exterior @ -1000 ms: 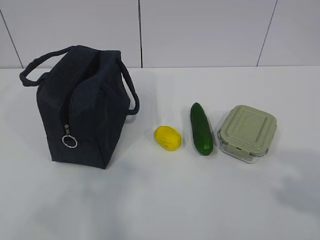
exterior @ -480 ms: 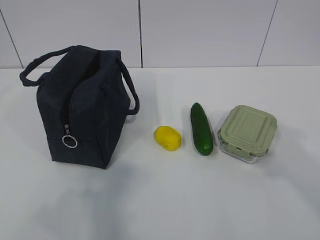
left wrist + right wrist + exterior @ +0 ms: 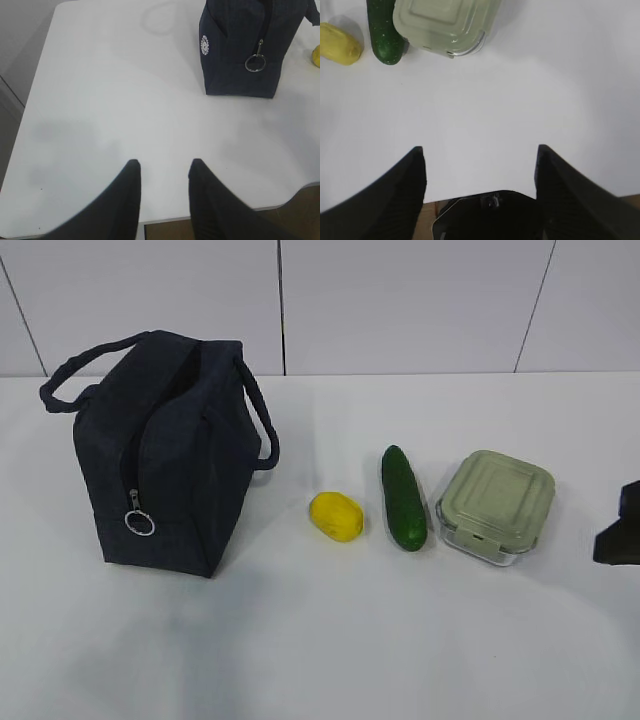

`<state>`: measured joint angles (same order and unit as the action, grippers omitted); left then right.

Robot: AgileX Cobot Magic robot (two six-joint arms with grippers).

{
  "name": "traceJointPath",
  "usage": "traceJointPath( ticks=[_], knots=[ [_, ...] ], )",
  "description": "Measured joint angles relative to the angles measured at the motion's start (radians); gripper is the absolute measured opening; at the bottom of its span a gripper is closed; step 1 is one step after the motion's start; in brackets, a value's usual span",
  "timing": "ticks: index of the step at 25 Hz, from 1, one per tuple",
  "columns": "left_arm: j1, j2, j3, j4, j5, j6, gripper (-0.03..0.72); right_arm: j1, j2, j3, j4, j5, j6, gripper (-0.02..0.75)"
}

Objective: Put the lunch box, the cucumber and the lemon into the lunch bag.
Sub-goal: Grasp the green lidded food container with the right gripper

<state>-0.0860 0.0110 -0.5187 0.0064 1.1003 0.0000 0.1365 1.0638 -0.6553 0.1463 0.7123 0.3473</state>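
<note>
The one change from a moment ago is at the right edge of the exterior view: a dark part of the right arm [image 3: 622,530] has come into frame, just beyond the box [image 3: 495,505], where half a second back there was only a shadow on the worktop [image 3: 330,640]; nothing else has shifted. I take this as the opening reach, with the box the likely first target.

All three items are outside the bag [image 3: 165,455]; the lemon [image 3: 336,515], cucumber [image 3: 402,498] and box lie in a row to its right, the cucumber just beside the box and possibly touching it, the lemon a little apart. The bag stands upright at the left, handles up, ring pull [image 3: 139,523] hanging low on its near face; the zip looks at least partly undone along the top, though the dark fabric makes that hard to read.

The right gripper [image 3: 480,155] has its jaws spread wide and empty, above bare worktop short of the box; the left gripper [image 3: 164,170] has its jaws parted narrowly, holding nothing, well back from the bag. No step of the task is done; the mouth may need holding open before the box will go in.
</note>
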Motion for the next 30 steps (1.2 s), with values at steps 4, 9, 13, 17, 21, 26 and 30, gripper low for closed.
traceJointPath(
  ticks=[4,9,13,17,21,26,30],
  knots=[
    [0.0,0.0,0.0,0.0,0.0,0.0,0.236,0.0,0.096,-0.029,0.077,-0.046,-0.051,0.515],
    [0.0,0.0,0.0,0.0,0.0,0.0,0.236,-0.055,0.216,-0.113,0.157,-0.065,-0.129,0.515],
    [0.0,0.0,0.0,0.0,0.0,0.0,0.236,-0.144,0.31,-0.172,0.31,-0.033,-0.278,0.515],
    [0.0,0.0,0.0,0.0,0.0,0.0,0.236,-0.215,0.39,-0.205,0.543,0.027,-0.498,0.515],
    [0.0,0.0,0.0,0.0,0.0,0.0,0.236,-0.284,0.443,-0.213,0.736,0.053,-0.734,0.515],
    [0.0,0.0,0.0,0.0,0.0,0.0,0.236,-0.378,0.516,-0.215,0.876,0.105,-0.981,0.515],
    [0.0,0.0,0.0,0.0,0.0,0.0,0.236,-0.438,0.593,-0.215,0.987,0.163,-1.153,0.515]
  ],
)
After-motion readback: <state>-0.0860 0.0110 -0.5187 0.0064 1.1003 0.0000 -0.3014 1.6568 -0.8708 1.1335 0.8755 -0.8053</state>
